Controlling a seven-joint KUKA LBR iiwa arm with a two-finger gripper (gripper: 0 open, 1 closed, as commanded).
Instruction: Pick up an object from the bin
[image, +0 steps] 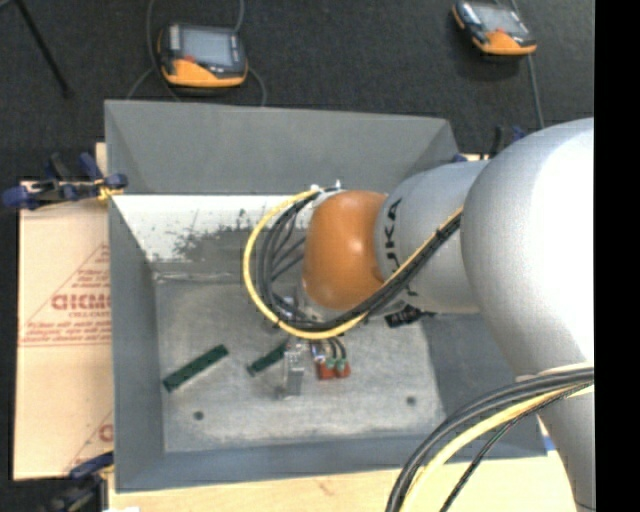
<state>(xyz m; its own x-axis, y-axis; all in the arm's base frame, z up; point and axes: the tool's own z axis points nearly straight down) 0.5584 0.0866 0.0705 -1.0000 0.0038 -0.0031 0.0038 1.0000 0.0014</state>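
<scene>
My gripper (292, 376) hangs low over the middle of the bin floor, under the arm's orange cover. A short dark green flat strip (265, 362) lies tilted just to its left, its right end reaching the gripper; I cannot tell if it is held. A longer dark green strip (195, 367) lies apart on the floor further left. A small red piece (334, 369) sits close to the gripper's right side.
The arm and its looped cables cover the bin's right half and back middle. Bare floor shows at the left and along the front wall.
</scene>
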